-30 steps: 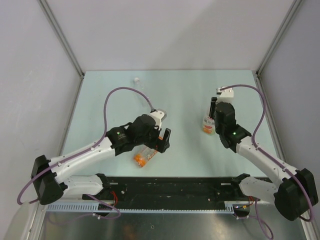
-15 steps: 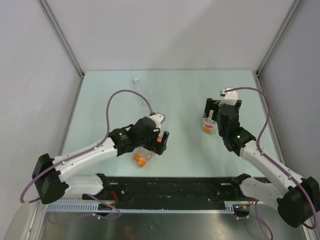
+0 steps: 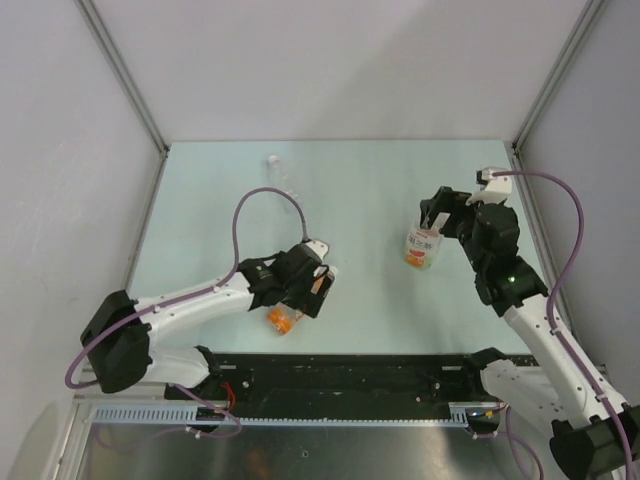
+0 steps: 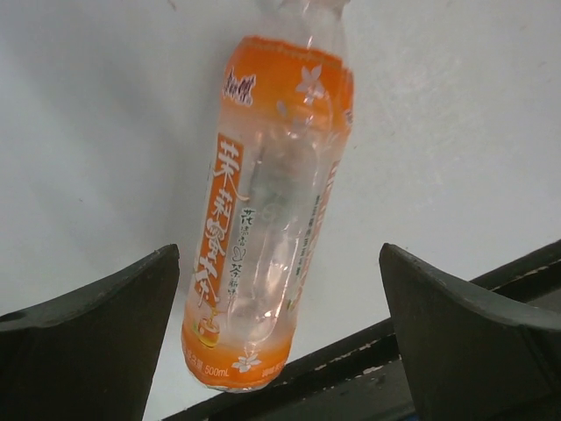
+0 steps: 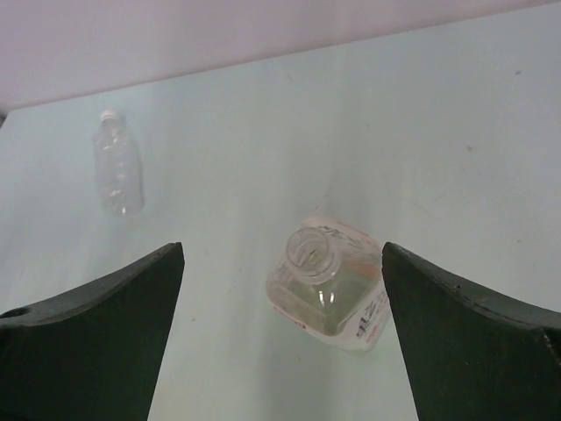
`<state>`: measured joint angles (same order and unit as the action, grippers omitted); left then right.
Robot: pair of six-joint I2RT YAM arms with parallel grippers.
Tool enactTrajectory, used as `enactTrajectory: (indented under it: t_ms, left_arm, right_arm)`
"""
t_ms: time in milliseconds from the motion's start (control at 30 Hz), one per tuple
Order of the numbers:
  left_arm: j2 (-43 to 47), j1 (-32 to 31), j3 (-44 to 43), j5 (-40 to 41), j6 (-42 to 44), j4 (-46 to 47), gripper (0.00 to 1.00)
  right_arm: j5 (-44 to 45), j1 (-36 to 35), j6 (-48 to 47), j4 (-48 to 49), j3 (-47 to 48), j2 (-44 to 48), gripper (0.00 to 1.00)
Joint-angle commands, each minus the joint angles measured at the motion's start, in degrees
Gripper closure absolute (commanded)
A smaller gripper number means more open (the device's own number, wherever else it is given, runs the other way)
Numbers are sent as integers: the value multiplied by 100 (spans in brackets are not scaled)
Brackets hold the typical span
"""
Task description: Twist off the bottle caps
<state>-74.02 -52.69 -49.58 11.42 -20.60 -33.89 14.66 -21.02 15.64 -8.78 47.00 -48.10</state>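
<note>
The left end effector [image 4: 279,259] hangs with its two dark fingers [image 4: 88,342] spread wide apart and nothing clamped. Between them, and touching neither, a slim clear plastic bottle with an orange label [image 4: 272,219] lies on its side on the pale green surface [image 3: 370,180]. The bottle's base is nearest the wrist and its neck points away, running out of the wrist view, so its cap cannot be seen there. From above, the orange base end pokes out from under the end effector, on the side toward the black rail [image 3: 350,375] at the surface's near edge, and the pale neck end on the far side.

Well beyond the left end effector, close to the back wall, sits a small colourless plastic bottle [image 5: 118,171] with a round white screw cap [image 5: 108,115] on its neck. It lies on its side.

The right end effector [image 5: 282,250] is also parted to its full width and grips nothing. Below it, in the gap between the fingers but nearer the right one, stands a squat plastic bottle with a white label and yellowish contents [image 5: 337,303]. It is upright on the surface and its round mouth, open at the top, faces the wrist camera. Neither finger touches it. From above, this bottle sits just in front of the fingertips, on the side toward the arm bases.
</note>
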Motion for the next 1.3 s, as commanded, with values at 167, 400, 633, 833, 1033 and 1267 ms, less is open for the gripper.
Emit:
enactTrajectory:
  t_ms: [167,400,633,833,1033,1267]
  left_arm:
    - [-571,33,416,-49,-126,-84,1]
    - [-1002,25,416,-124,-109,-82,17]
    - [-1196,2,300,-5,-39,-83,40]
    - [-813,-45,101,-2,-26,-88,45]
    - [-252,-296,-321,84,28,-130,48]
    - [251,-720,-922,611,114,-308,50]
  right_arm:
    - [-1806,577,663,-912,932,-431,1]
    - [-2680,1074,921,-1078,1228,-615,1]
    - [-3296,1200,974,-1253,1479,-865,1]
    - [-3495,1197,1092,-1319,1745,-895,1]
    - [-3619,1059,1383,-1341,1970,-964,1]
    - [-3025,247,1618,-1673,2484,-1282,1]
